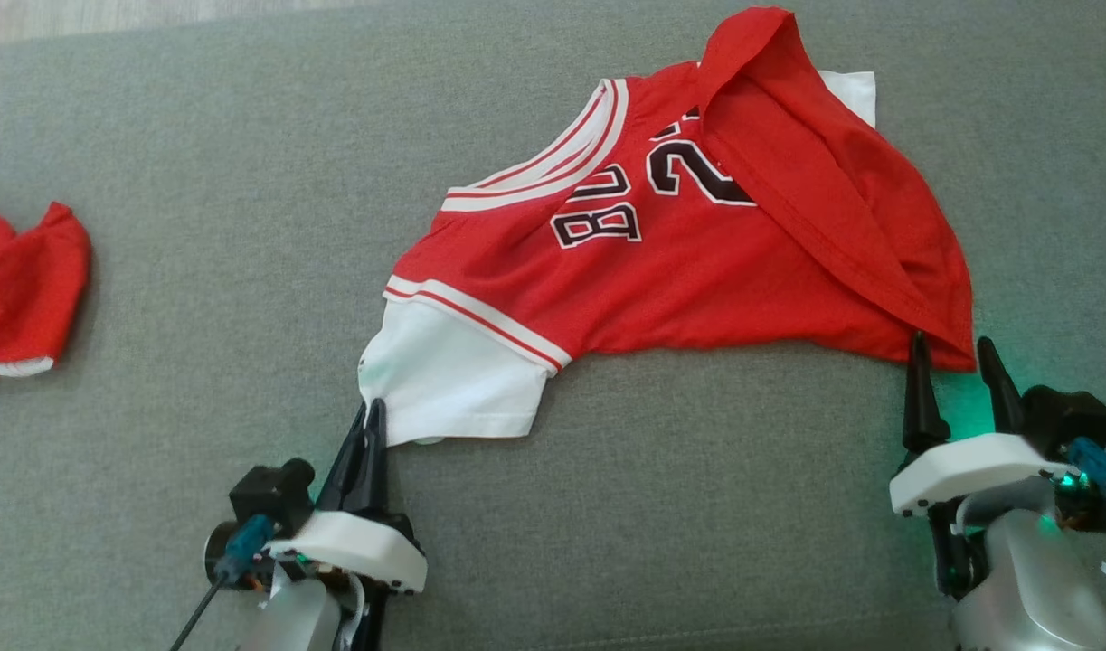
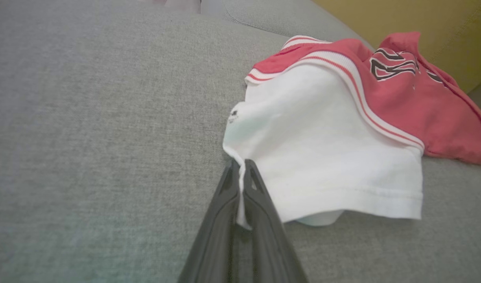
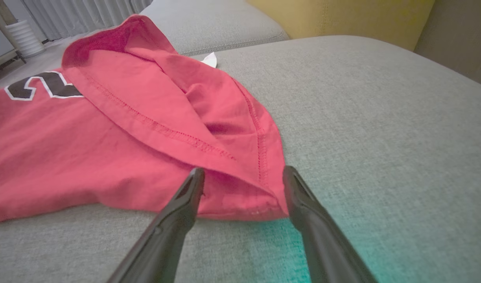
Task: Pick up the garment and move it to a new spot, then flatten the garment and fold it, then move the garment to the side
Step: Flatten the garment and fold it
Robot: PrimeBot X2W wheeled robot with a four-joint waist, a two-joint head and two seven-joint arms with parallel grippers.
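Red jersey (image 1: 697,280) sprawls rumpled on the grey cushion (image 1: 200,136), centre to right. Left gripper (image 1: 372,409) is clamped on its white sleeve (image 1: 453,380); right gripper (image 1: 952,344) straddles the near-right hem corner, jaws apart. Flattening looks to be in hand; next, the right must close and both pull outward.

Red jersey (image 1: 697,280) with white-striped trim and dark, white-edged lettering lies spread but rumpled on a grey cushion (image 1: 200,136). Its white sleeve (image 1: 453,380) points to the near left. The right part is folded back over the print.
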